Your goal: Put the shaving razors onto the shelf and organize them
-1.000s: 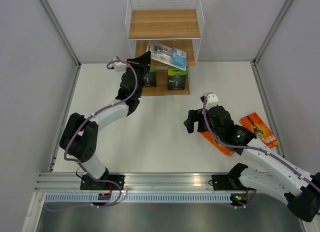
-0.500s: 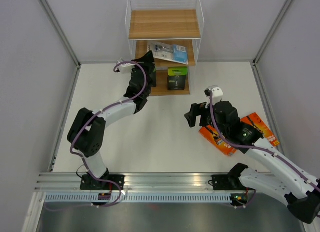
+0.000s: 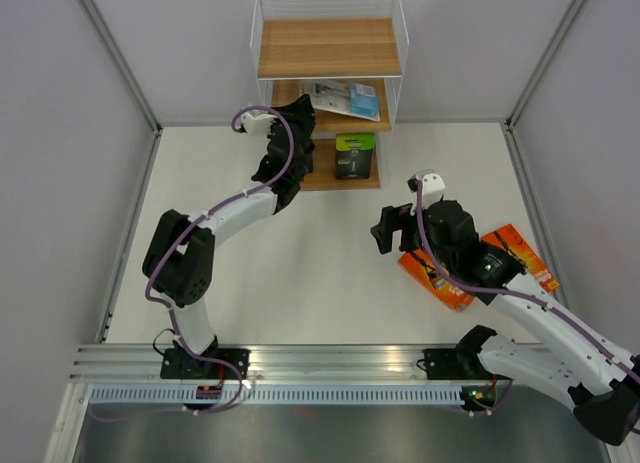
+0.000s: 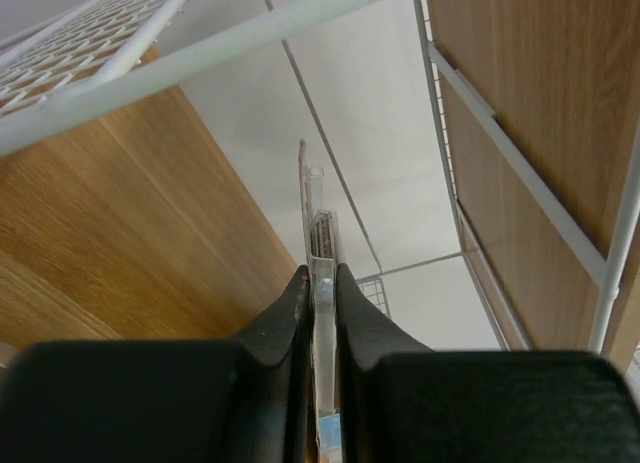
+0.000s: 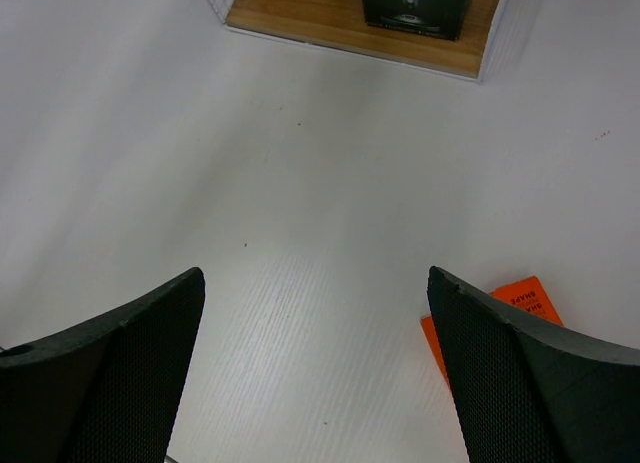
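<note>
Overhead, the shelf [image 3: 330,48] is seen as light brown wood-grain boards in a thin white wire frame, and the clear-and-blue blister pack [image 3: 345,98] is shown at its middle tier. Only in the left wrist view is that pack seen edge-on, its thin transparent plastic pinched between the left fingers [image 4: 285,318] (smooth, black, nearly closed on it). 1 black pack [image 3: 354,155] with a lime-green end stands on the lowest board. 1 glossy orange pack [image 3: 438,281] lies on the white table [image 3: 320,273] partly under the right arm, a second orange pack [image 3: 520,253] beside it. The right fingers [image 5: 130,353], mesh-textured, are spread wide and hold nothing.
</note>
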Motion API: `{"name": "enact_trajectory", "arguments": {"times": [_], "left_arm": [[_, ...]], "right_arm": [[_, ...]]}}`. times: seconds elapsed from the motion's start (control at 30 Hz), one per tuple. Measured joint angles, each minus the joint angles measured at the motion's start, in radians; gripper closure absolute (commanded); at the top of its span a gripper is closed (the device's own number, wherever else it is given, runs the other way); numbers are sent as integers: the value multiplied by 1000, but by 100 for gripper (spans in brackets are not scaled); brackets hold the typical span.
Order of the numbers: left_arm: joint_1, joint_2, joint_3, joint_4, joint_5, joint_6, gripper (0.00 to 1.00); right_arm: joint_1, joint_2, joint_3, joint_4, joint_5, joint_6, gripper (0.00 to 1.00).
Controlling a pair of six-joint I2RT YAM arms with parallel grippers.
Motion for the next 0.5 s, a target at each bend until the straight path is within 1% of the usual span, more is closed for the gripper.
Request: {"name": "enact_trajectory", "arguments": {"times": [0.03,0.1,0.13,0.2,0.27,0.3,0.33,0.37,0.4,0.5], "left_arm": [[0,0,6,-20,0,-4,72],[0,-1,16,-58,1,-11,59],[0,-2,16,-82,1,-15,49],[0,-3,16,-130,1,-24,42],[0,-6,16,-177,0,-30,39],[0,-10,16,-203,0,-31,30],[0,-14,16,-225,1,-31,19],[0,-21,18,-235,2,-37,2],[-1,-35,21,-252,0,-40,0],[-3,-97,26,-339,-5,-48,0]], "right_arm": [[-1,2,0,0,0,0,2],[-3,6,0,0,0,-1,2],[-3,8,0,0,-1,-1,2],[-5,11,0,0,-5,-3,2],[-6,13,0,1,-8,-3,2],[-9,15,0,1,-10,-3,2],[-10,17,0,2,-13,-3,2],[-11,19,0,2,-16,-3,2],[-12,21,0,2,-24,-3,2],[-15,27,0,3,-36,-2,2]]}}
